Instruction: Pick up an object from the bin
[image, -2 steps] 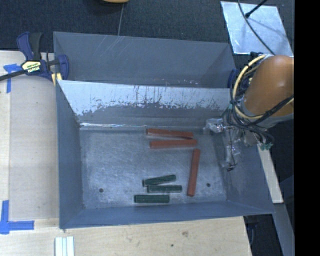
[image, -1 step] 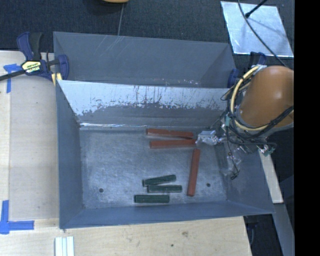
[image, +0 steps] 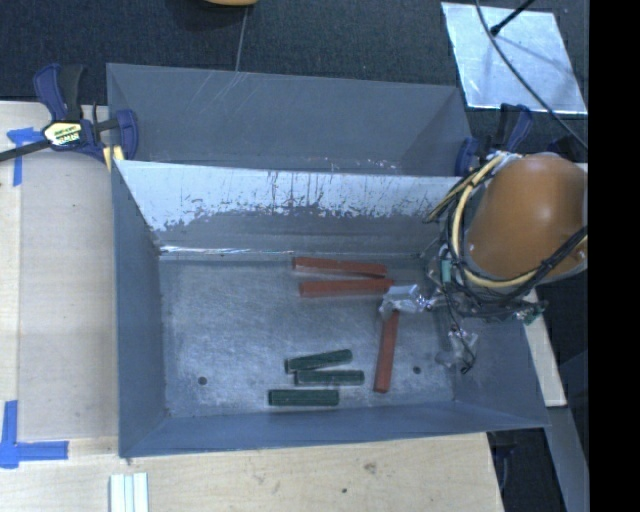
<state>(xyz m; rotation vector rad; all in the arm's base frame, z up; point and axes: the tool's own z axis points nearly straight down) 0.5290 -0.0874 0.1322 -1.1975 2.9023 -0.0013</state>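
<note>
The bin (image: 138, 330) holds six flat bars in all: three red-brown and three dark green. Two red bars lie side by side near the back wall, both running left to right, the back red bar (image: 338, 267) just beside the second red bar (image: 345, 288). The third red bar (image: 385, 354) lies crosswise to them on the right of the floor, running from back to front. The three green bars are stacked in a loose row near the front: top green bar (image: 318, 360), middle green bar (image: 328, 377), low green bar (image: 303, 398). The gripper (image: 432, 315) hangs low in the bin's right end under the orange cover (image: 520, 220), a metal part of it at the third red bar's far tip. Whether it is spread or pressed together cannot be told.
</note>
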